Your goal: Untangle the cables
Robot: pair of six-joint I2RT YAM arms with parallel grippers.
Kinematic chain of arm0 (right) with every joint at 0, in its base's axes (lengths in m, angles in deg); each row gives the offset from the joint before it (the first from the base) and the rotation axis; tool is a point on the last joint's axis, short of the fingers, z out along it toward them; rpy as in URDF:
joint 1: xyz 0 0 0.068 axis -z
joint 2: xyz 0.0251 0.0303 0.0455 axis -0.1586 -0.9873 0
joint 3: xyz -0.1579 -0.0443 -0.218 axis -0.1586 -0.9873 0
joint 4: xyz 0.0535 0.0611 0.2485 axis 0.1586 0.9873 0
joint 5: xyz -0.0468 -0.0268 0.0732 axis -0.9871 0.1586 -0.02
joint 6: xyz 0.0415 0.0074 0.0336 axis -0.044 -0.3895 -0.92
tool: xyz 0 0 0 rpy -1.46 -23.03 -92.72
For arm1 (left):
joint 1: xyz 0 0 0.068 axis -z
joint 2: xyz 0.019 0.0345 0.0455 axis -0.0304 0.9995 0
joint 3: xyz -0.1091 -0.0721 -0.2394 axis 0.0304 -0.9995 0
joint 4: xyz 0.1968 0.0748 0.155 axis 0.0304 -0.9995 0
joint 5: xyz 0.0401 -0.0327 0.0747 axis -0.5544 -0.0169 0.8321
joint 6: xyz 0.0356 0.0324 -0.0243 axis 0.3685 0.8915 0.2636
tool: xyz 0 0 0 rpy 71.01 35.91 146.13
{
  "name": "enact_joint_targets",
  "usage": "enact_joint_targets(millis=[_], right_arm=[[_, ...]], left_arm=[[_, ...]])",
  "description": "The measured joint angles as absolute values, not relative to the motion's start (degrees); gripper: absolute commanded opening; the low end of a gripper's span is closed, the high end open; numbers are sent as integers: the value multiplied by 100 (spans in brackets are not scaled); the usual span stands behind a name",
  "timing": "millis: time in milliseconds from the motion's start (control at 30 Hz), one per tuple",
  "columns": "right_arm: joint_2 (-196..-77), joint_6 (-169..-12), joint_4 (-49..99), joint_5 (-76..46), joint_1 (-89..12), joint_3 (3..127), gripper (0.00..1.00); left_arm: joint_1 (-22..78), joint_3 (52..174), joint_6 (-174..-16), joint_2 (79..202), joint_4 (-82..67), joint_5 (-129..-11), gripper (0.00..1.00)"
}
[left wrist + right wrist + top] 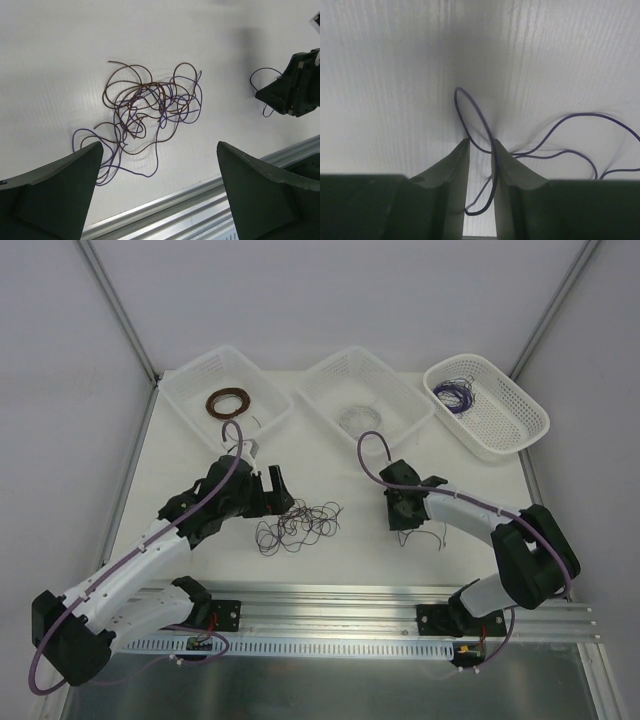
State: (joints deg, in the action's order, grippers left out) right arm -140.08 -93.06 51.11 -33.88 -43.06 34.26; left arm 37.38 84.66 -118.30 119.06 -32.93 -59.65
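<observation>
The cables [300, 523] lie as a loose scribble of thin purple and dark brown wires on the white table; in the left wrist view the cables [150, 107] spread out beyond my fingers. My left gripper [278, 490] hovers just left of the clump, and its jaws [159, 145] stand wide open with nothing between them. One separate purple wire [436, 536] lies by my right gripper [405, 525]. That purple wire [476, 117] loops through the narrow gap of the right gripper [481, 142], running along the right finger's inner face; a gap still shows between the jaws.
Three white baskets stand along the back: the left basket [200, 362] holds a brown ring coil [228, 402], the middle basket [330, 361] a whitish coil [358, 418], the right basket [500, 445] a purple coil [455, 395]. An aluminium rail [400, 600] runs along the near edge.
</observation>
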Motion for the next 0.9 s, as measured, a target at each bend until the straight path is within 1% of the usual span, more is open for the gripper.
enact_joint_targets(millis=[33,100,133,233,367,500,700,900], right_arm=[[-14047,-9302,5113,-3377,-4306,3464,19],[-14139,-9274,5111,-3360,-4306,3529,12],[-14180,-9269,5116,-3349,-4306,3555,5],[-14226,-9236,5151,-3338,-4306,3599,1],[-14169,-9175,5314,-3355,-4306,3704,1],[-13783,-9016,5918,-3622,-4300,4194,1],[-13050,-8585,6611,-4216,-3952,5999,1],[-12921,-8115,6829,-4645,-3023,7697,1]], left_arm=[[3699,8560,-11749,11836,-3346,-5958,99],[3633,8739,-11546,11700,-3464,-5917,99],[3587,8822,-11448,11630,-3525,-5860,99],[3517,8966,-11120,11445,-3604,-5587,99],[3460,9008,-10591,11237,-3650,-5042,99],[3401,8977,-10224,11165,-3656,-4540,99],[3351,8647,-9913,11080,-3648,-4155,99],[3329,8503,-9773,10964,-3665,-3823,99]])
